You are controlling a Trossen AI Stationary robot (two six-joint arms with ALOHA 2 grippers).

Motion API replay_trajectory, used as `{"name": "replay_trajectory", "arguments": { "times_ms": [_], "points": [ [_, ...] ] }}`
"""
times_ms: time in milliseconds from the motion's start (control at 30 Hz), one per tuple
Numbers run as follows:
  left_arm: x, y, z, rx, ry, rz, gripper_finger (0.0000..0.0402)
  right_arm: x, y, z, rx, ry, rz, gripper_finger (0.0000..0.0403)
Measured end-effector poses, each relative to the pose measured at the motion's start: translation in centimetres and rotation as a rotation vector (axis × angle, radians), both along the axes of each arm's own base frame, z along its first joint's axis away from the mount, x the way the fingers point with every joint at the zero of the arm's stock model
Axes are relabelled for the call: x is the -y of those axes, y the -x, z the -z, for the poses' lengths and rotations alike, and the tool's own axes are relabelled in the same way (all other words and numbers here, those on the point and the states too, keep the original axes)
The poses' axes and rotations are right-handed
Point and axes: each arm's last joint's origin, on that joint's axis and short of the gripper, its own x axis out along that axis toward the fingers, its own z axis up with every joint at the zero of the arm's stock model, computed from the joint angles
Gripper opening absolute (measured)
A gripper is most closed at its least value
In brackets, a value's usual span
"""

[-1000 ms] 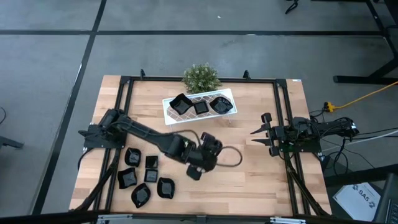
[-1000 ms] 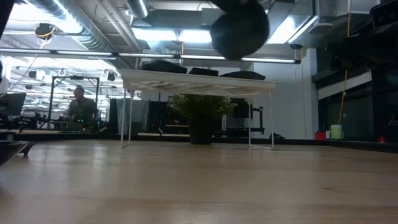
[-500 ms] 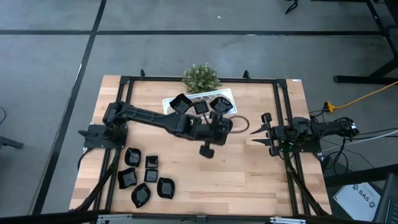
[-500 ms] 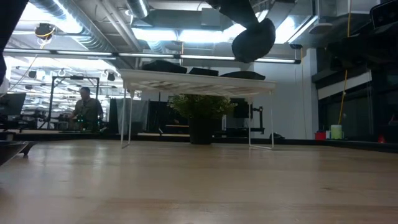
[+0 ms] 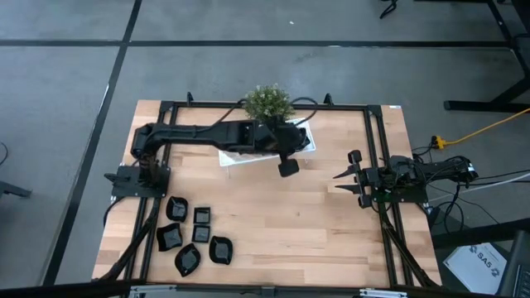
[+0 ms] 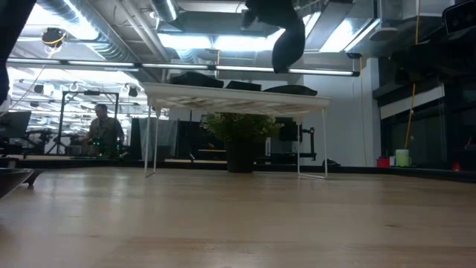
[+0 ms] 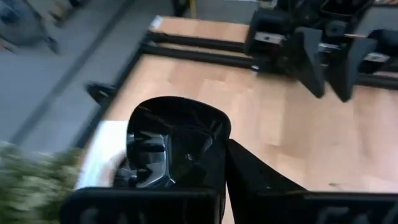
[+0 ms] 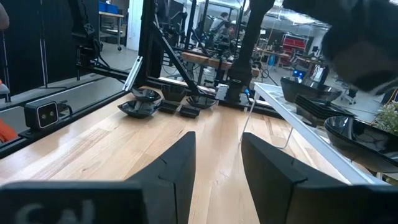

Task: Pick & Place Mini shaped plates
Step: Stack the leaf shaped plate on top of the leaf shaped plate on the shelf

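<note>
High view: we see the left arm stretched across the far half of the table, its left gripper (image 5: 287, 162) over the near right corner of the white rack (image 5: 225, 155), just in front of the green plant (image 5: 267, 101). A dark piece hangs at its tip; its shape is not clear from here. Six mini shaped plates (image 5: 192, 237) lie loose in a cluster near the table's front left corner. The right gripper (image 5: 346, 178) waits at the right edge, well apart from the rack, fingers spread and empty.

Low view: the rack (image 6: 236, 98) stands on thin legs with three black plates (image 6: 239, 84) on top. We note a black plate (image 6: 288, 43) hanging on edge above it, not touching it.

Left wrist view: the left gripper (image 7: 214, 177) is pinched tight on the rim of a glossy rounded-square plate (image 7: 174, 143), held above the rack's corner.

Right wrist view: the right gripper (image 8: 216, 163) stands with a wide gap between its fingers (image 8: 177, 167), nothing in it. Beyond it we see the loose plates (image 8: 160, 102) on the wood and the rack's edge with plates on it.
</note>
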Motion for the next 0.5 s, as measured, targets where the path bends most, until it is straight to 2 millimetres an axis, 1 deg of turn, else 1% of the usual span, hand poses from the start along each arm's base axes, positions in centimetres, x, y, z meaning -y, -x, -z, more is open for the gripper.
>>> {"name": "replay_trajectory", "arguments": {
  "times_ms": [100,233,400,500],
  "points": [
    [-1.2,-0.1,0.4,0.004,0.097,0.009,0.0003,0.0,0.0,0.0,0.0,0.0,0.0,0.0129],
    [-2.7,0.0,1.0,-0.025,0.146,-0.036,0.0002,0.0,0.0,0.0,0.0,0.0,0.0,0.0129],
    [-3.8,0.5,1.3,-0.044,0.246,-0.056,0.0003,0.0,0.0,0.0,0.0,0.0,0.0,0.0129],
    [-4.4,0.6,1.3,-0.041,0.269,-0.078,0.0002,0.0,0.0,0.0,0.0,0.0,0.0,0.0129]
  ]
}}
